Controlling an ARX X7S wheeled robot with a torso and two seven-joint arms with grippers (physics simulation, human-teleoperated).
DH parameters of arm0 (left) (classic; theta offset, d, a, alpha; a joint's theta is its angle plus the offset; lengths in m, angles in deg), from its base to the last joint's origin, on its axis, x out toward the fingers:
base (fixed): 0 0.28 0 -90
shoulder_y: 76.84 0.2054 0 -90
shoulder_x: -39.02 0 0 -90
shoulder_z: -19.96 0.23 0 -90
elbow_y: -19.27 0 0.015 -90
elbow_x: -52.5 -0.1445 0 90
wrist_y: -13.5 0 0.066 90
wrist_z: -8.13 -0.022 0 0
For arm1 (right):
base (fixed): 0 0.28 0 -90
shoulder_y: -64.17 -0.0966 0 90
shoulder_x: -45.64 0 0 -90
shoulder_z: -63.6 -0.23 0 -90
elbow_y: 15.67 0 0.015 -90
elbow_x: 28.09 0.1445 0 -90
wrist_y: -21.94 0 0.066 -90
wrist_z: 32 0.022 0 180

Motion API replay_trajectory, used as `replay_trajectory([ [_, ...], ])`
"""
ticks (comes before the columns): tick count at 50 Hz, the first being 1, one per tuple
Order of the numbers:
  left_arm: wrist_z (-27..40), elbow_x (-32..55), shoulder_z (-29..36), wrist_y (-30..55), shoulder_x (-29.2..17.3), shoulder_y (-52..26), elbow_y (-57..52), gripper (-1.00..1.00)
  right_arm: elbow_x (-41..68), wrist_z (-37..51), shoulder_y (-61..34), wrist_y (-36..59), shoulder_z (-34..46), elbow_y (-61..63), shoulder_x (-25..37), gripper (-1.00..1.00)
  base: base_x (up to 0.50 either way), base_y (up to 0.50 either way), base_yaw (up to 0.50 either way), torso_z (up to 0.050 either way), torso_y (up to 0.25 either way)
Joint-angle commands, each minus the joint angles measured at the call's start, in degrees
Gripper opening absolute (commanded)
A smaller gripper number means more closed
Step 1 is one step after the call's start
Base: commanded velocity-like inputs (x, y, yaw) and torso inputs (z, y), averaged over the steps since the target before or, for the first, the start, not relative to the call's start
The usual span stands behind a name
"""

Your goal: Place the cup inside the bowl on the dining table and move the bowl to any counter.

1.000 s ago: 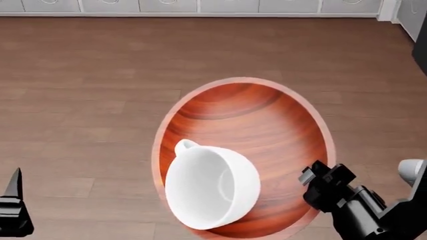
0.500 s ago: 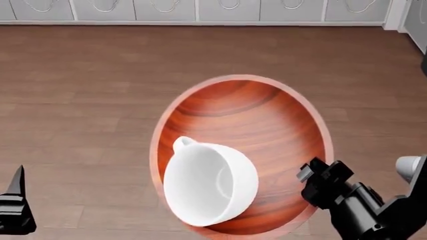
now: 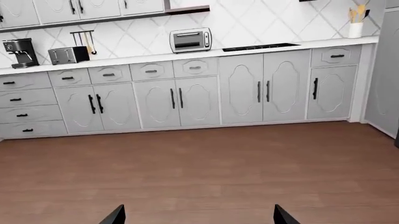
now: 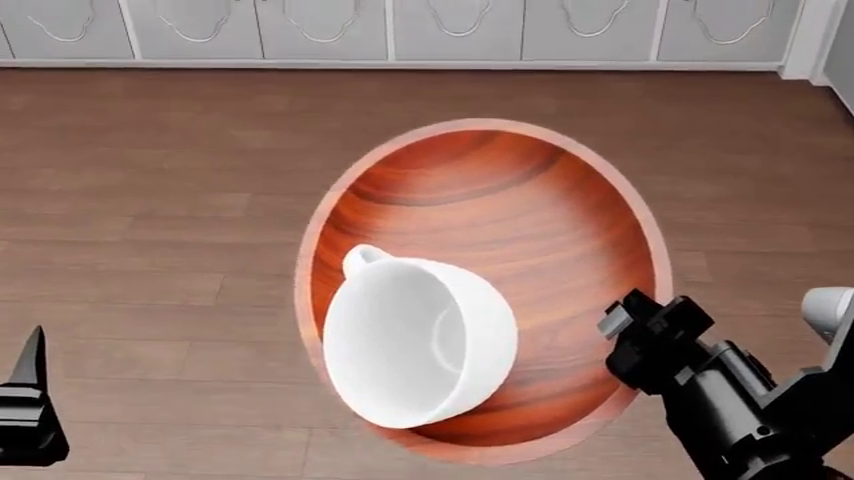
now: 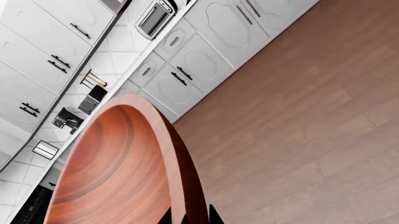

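Head view: one bowl [image 4: 534, 230] and one cup [image 4: 418, 342] show, held in the air above the brown plank floor [image 4: 147, 200]. The bowl appears as an oval whose long axis runs near to far, its open side turned toward the camera. The cup lies inside it at the near left, tipped so that its mouth also faces the camera, with its loop handle [image 4: 360, 260] pointing far and left, close to the bowl's left rim. The right gripper [image 4: 638, 335] meets the bowl's rim at the near right, its black fingers closed on that edge. The left gripper [image 4: 27, 400] sits at the near left corner, well apart from the bowl; only one dark fingertip shows here. A row of grey cabinet doors [image 4: 400, 30] lines the far edge.

Left wrist view: two dark fingertips [image 3: 115, 217] stand well apart with nothing between them, so this gripper is spread wide and empty. Beyond the floor, the counter [image 3: 187, 53] runs left to right above grey cabinets with black handles. On it stand one coffee machine [image 3: 18, 51], one toaster [image 3: 67, 55] and one toaster oven [image 3: 190, 39].

Right wrist view: the bowl [image 5: 118, 177] is seen nearly edge-on, its rim rising in a long arc. Two black fingertips [image 5: 215, 215] pinch that rim from either side.
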Motion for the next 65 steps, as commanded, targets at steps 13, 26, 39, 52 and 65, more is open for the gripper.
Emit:
replay_trajectory([
  [13,-0.51,0.05,-0.57,-2.08,-0.04,1.00,0.28,1.00,1.26,-1.64,0.07,-0.87,0.13,0.71,-0.22,-1.00,0.50,0.00,0.00,0.000,0.002],
  [26,-0.31,-0.02,-0.14,-2.39,0.03,1.06,0.45,1.00,1.18,-1.81,0.28,-1.38,0.28,0.50,-0.08,-1.00,0.50,0.00,0.00,0.000,0.002],
  [39,-0.35,0.12,-0.20,-2.91,-0.01,1.61,0.72,1.00,0.93,-2.32,0.64,-1.85,0.61,0.24,0.06,-1.00,0.50,0.00,0.00,0.001,0.002],
  [52,-0.91,0.72,-1.18,-3.62,-0.56,2.74,0.76,1.00,1.00,-2.63,1.09,-2.17,0.84,0.37,0.23,-1.00,0.50,0.00,0.00,0.000,0.002],
  [65,-0.17,0.09,0.47,-3.32,-0.10,1.58,1.27,1.00,1.14,-2.67,1.71,-2.66,0.68,0.50,0.44,-1.00,0.50,0.00,0.00,0.000,0.002],
])
